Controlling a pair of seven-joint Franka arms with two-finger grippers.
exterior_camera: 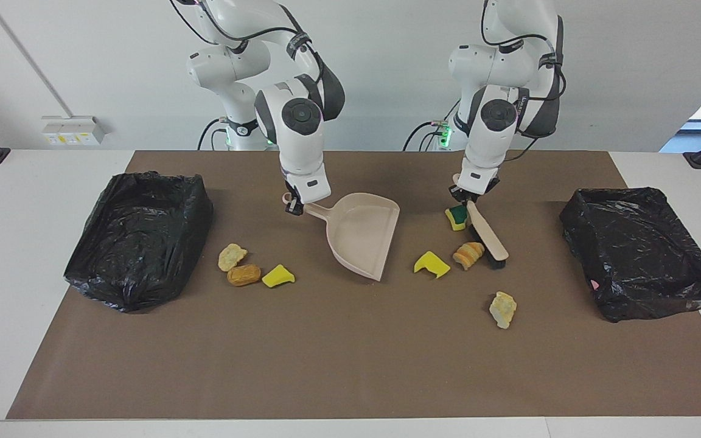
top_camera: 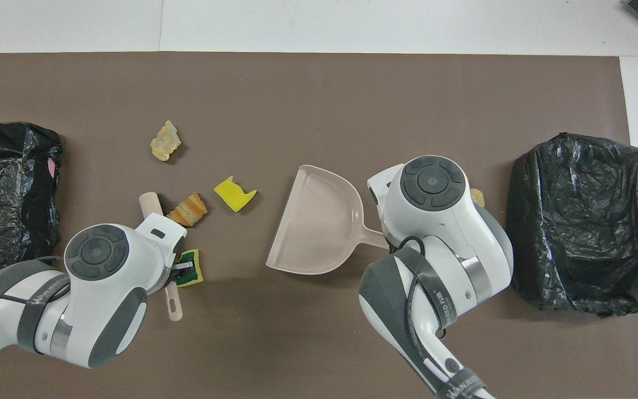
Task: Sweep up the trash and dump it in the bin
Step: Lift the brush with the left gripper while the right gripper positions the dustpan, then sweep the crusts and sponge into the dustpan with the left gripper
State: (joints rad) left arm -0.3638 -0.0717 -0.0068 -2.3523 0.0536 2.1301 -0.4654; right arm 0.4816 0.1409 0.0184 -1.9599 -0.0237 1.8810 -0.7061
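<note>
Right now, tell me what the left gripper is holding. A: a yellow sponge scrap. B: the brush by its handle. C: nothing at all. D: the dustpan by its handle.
B: the left gripper is shut on the brush by its handle, bristle end down beside the croissant-like scrap.
</note>
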